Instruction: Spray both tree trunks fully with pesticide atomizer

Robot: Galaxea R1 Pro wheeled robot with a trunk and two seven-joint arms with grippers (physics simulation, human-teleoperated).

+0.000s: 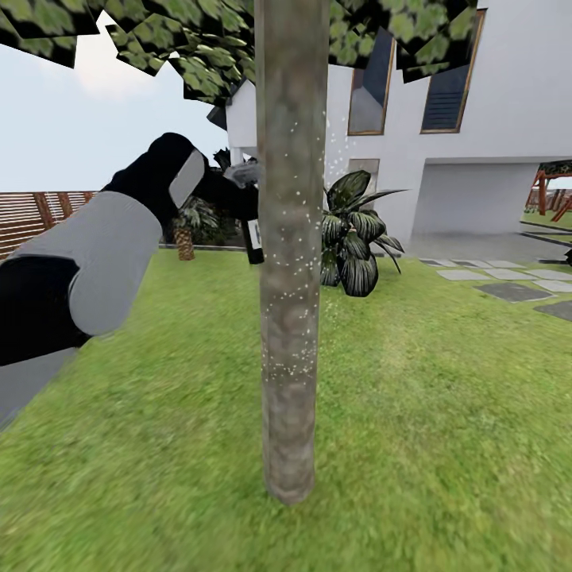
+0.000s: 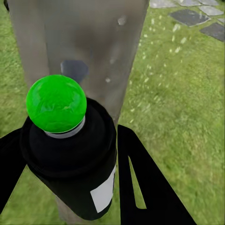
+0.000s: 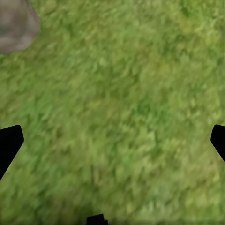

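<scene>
A tree trunk [image 1: 290,238], straight and mottled grey-brown, rises from the garden lawn [image 1: 413,413] right in front of me, under a green canopy [image 1: 199,40]. White pesticide specks [image 1: 298,191] dot the bark, and some drift to its right. My left arm reaches in from the left, and the left gripper [image 1: 238,199] is beside the trunk. It is shut on the pesticide atomizer [image 2: 70,159], a black body with a green dot [image 2: 56,103] on top, close to the bark [image 2: 93,42]. The right gripper [image 3: 112,140] hangs open over grass near the trunk's base [image 3: 16,23].
A white house [image 1: 492,119] stands behind, with a dark broad-leaved plant [image 1: 353,230] just past the trunk. Grey stepping stones [image 1: 508,282] lie at the right. A slatted wooden fence [image 1: 40,214], a small palm [image 1: 187,230] and a wooden playset [image 1: 548,191] ring the lawn.
</scene>
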